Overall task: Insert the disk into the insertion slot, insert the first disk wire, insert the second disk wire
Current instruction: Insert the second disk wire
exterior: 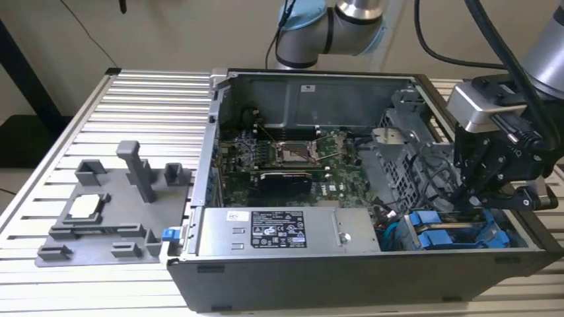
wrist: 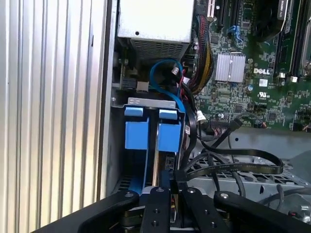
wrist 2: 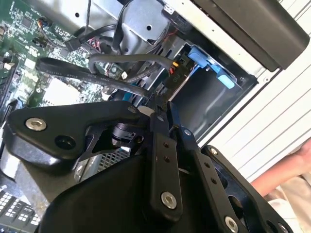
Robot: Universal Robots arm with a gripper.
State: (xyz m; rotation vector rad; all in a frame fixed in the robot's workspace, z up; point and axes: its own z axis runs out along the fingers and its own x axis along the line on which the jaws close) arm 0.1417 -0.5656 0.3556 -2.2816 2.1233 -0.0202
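Exterior view: the open computer case (exterior: 203,277) lay on the slatted table (exterior: 150,99). The gripper (exterior: 465,195) hung at the right of the frame, down inside the case just above the insertion slot (exterior: 454,234), whose blue rails showed at lower right. The grey fixture tray (exterior: 102,211) sat at left, well apart.

Second wrist view: the fingers (wrist 2: 160,145) stood close together at centre frame, tips at a dark connector among the black cables (wrist 2: 116,73). Whether they pinched it I could not tell. A person's arm (wrist 2: 291,170) sat at the lower right edge.

First wrist view: the disk (wrist: 154,133) sat in the slot at centre, blue carrier tabs facing the camera, apparently already seated. Blue and black cables (wrist: 233,167) crowded just beside it (tight space).

Risk, as a judgement: the fingers could snag a neighbouring cable, or a tilted plug could jam against the disk's port.
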